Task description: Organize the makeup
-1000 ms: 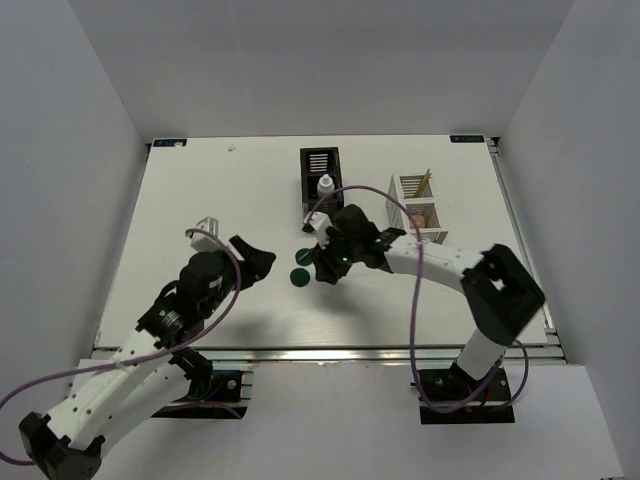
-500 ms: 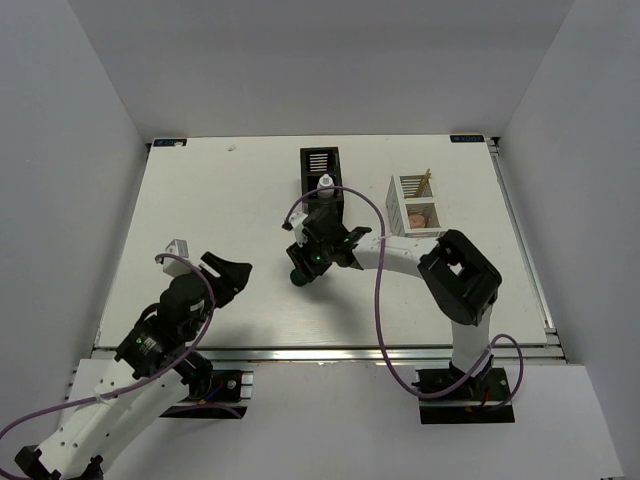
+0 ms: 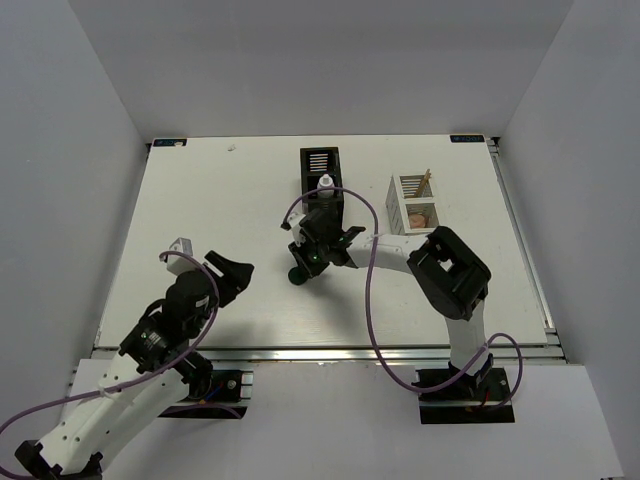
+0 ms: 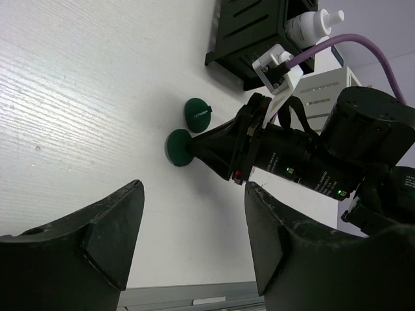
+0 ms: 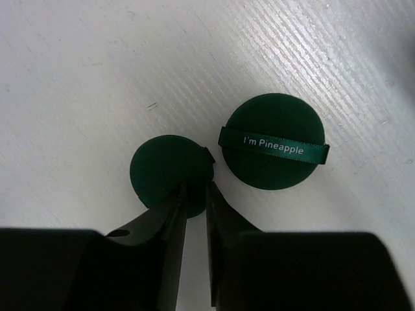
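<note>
**Clerk:** Entry one, the right hand?

**Arm:** My right gripper [image 5: 194, 194]: fingers pressed close, nipping the near rim of the plain green disc [image 5: 165, 168], which lies flat on the table [image 3: 200, 200].

**Clerk:** Entry two?

**Arm:** Ribboned green disc [image 5: 272, 120], lettered "I'm Pineapple". It lies flat, just beside the plain one, at its two o'clock in my wrist view.

**Clerk:** The left hand?

**Arm:** My left gripper [image 4: 194, 240]: fingers spread wide. Seen from above, it sits at nine o'clock of the discs, apart from them.

**Clerk:** Items in storage?

**Arm:** Black organizer [image 3: 319, 165] at twelve o'clock of my right gripper, with the white bottle [image 3: 325, 184] upright in its near end. White organizer [image 3: 410, 190] at two o'clock, with a tan stick [image 3: 425, 181] leaning in its far compartment. A pinkish item in a nearer compartment may be a peach puff [image 3: 419, 214]; it is too small to confirm.
</note>
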You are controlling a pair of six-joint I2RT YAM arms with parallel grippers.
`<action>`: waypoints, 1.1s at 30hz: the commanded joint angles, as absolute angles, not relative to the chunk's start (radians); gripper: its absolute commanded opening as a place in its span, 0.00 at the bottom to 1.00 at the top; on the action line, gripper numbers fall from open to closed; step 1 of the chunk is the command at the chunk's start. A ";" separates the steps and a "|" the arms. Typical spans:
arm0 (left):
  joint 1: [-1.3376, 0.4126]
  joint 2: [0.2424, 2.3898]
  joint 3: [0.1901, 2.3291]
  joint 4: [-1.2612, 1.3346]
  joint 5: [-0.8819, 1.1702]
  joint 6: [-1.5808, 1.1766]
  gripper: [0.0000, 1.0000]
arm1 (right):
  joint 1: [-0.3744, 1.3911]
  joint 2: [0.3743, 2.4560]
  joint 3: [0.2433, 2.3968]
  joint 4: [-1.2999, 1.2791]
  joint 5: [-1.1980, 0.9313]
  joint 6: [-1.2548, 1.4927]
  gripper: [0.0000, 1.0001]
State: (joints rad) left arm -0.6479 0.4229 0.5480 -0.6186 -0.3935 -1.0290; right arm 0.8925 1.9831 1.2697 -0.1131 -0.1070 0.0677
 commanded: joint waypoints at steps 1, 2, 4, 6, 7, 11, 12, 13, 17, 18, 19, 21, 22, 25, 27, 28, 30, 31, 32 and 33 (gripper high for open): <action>-0.644 0.443 0.555 -0.589 -0.405 -1.019 0.73 | 0.900 1.982 1.259 -0.138 -0.135 0.077 0.20; -0.644 0.448 0.551 -0.584 -0.402 -1.019 0.73 | 0.900 1.971 1.246 -0.141 -0.140 0.074 0.18; -0.644 0.462 0.543 -0.566 -0.397 -1.017 0.73 | 0.900 1.954 1.232 -0.144 -0.144 0.060 0.12; -0.646 0.477 0.529 -0.539 -0.388 -1.015 0.73 | 0.894 1.912 1.206 -0.137 -0.169 0.037 0.08; -0.644 0.483 0.523 -0.529 -0.382 -1.014 0.73 | 0.891 1.889 1.194 -0.130 -0.216 0.008 0.06; -0.644 0.537 0.497 -0.476 -0.359 -1.009 0.74 | 0.839 1.694 1.121 -0.094 -0.391 -0.093 0.01; -0.644 0.549 0.488 -0.448 -0.348 -1.006 0.74 | 0.828 1.659 1.106 -0.086 -0.411 -0.113 0.00; -0.644 0.576 0.482 -0.433 -0.342 -1.003 0.74 | 0.819 1.619 1.083 -0.083 -0.457 -0.133 0.00; -0.643 0.653 0.459 -0.335 -0.316 -0.991 0.75 | 0.750 1.409 1.020 -0.074 -0.497 -0.196 0.00; -0.643 0.673 0.459 -0.301 -0.313 -0.988 0.75 | 0.738 1.378 1.009 -0.075 -0.494 -0.202 0.00; -0.643 0.696 0.460 -0.284 -0.305 -0.974 0.75 | 0.723 1.347 0.990 -0.075 -0.474 -0.199 0.00; -0.641 0.774 0.469 -0.240 -0.298 -0.957 0.75 | 0.652 1.266 0.977 -0.080 -0.459 -0.181 0.00; -0.641 0.805 0.477 -0.226 -0.288 -0.934 0.75 | 0.625 1.243 0.973 -0.081 -0.451 -0.175 0.00; -0.638 0.945 0.529 -0.193 -0.279 -0.893 0.76 | 0.493 1.187 0.974 -0.107 -0.428 -0.169 0.00; -0.635 1.050 0.574 -0.167 -0.264 -0.856 0.77 | 0.401 1.161 0.982 -0.130 -0.413 -0.181 0.00; -0.631 1.083 0.589 -0.160 -0.246 -0.844 0.77 | 0.346 1.149 0.983 -0.135 -0.394 -0.192 0.00; -0.626 1.176 0.640 -0.146 -0.227 -0.807 0.76 | 0.296 1.141 0.982 -0.155 -0.371 -0.202 0.00; -0.620 1.204 0.656 -0.146 -0.221 -0.795 0.76 | 0.254 1.137 0.982 -0.161 -0.344 -0.210 0.00; -0.615 1.230 0.691 -0.146 -0.207 -0.784 0.76 | 0.230 1.135 0.980 -0.169 -0.331 -0.212 0.00; -0.612 1.253 0.707 -0.149 -0.203 -0.772 0.76 | 0.209 1.135 0.976 -0.185 -0.327 -0.215 0.00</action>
